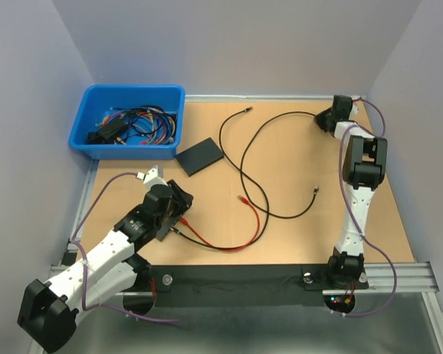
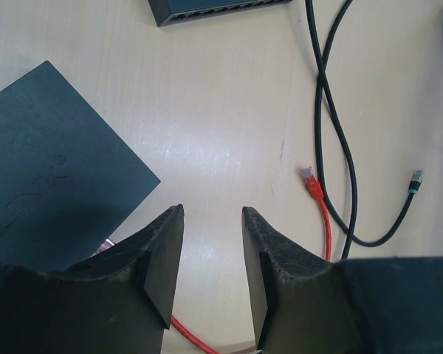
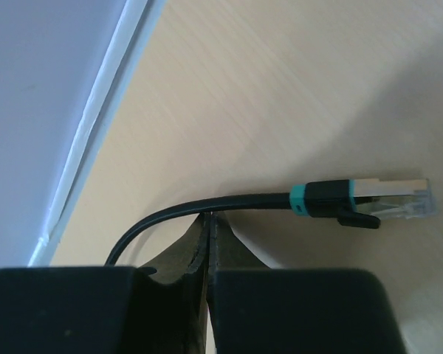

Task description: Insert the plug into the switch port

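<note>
Two claws to report. My right claw [image 3: 210, 225] is shut and empty by the black cable [image 3: 244, 199] at the table's [image 1: 317, 236] 1 o'clock corner, and the plug [image 3: 395, 198] sticks out toward 3 o'clock. My left claw [image 2: 213, 265] stands apart and holds nothing, with the switch [image 2: 44, 169] at its 10 o'clock.

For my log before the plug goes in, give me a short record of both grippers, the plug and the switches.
left gripper: open, empty, beside near switch
right gripper: shut, empty, by black cable, behind plug
plug: teal-banded, not yet inserted
far switch: flat on table, untouched
</note>
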Tool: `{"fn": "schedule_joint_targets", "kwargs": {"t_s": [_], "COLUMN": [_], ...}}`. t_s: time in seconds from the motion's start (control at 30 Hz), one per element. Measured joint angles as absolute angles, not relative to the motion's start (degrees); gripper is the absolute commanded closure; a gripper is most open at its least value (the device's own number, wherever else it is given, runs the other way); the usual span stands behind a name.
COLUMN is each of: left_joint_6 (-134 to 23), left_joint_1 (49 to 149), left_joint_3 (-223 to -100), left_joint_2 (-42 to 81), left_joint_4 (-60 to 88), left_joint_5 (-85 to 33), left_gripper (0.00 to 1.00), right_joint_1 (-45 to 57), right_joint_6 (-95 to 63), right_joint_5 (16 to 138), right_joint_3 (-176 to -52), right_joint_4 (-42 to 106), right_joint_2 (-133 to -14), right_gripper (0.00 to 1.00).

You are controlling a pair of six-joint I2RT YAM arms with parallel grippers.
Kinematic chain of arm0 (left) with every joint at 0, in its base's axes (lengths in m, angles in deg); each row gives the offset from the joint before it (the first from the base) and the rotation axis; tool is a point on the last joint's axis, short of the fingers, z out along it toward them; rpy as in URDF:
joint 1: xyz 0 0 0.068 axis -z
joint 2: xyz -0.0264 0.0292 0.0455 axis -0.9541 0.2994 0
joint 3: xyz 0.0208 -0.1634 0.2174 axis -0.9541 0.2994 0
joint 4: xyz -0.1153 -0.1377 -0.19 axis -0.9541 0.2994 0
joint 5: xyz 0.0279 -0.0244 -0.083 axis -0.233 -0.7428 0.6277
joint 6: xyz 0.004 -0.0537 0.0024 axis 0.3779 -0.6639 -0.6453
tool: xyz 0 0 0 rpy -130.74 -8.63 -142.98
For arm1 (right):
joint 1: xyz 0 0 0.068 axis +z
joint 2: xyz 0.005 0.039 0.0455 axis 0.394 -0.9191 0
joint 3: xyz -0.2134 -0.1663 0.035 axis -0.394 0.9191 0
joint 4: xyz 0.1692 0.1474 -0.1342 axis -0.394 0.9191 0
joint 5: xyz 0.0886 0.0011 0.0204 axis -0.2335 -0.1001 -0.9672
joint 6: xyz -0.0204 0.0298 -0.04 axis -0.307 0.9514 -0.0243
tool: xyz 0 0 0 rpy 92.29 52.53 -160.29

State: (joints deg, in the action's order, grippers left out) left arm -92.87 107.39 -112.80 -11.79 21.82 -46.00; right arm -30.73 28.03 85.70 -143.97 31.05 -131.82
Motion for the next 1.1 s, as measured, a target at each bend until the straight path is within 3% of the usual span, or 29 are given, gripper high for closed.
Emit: {"fn": "schedule_joint_targets", "kwargs": {"t_s": [0.17,0.23,0.33,0.43,0.53,1.1], "left_joint_6": [-92.81,-92.81,-92.83,-92.89,-93.02,-93.27], "left_joint_1": [107.34,107.34,107.34,107.34,107.34,107.34], "left_joint_3": [-112.80,-112.82,-112.84,-112.84,-112.84,-112.84], "left_joint_2": [-11.79,-11.81,-11.81,-12.08,-13.06,-15.44], "left_joint_4": [21.82,21.82,21.80,21.82,21.80,21.80], "left_joint_5": [-46.00,-45.89,-45.30,-44.64,-44.05,-43.73], "left_gripper": [0.52,0.52,0.52,0.52,0.52,0.52], "right_joint_1": [-30.71,-30.40,-29.84,-29.03,-27.54,-18.58], "right_joint_6": [25.45,24.01,22.59,21.91,22.00,25.10], "right_joint_5": [81.46,79.36,77.61,75.03,71.05,60.95], "right_joint_3": [-139.46,-134.55,-129.96,-127.44,-127.75,-141.58], "right_joint_4": [32.56,32.36,32.21,31.93,30.79,29.35], "right_joint_2": [-126.95,-122.69,-117.27,-113.00,-112.37,-129.11], "right_gripper": [0.97,0.77,0.39,0.18,0.04,0.02]}}
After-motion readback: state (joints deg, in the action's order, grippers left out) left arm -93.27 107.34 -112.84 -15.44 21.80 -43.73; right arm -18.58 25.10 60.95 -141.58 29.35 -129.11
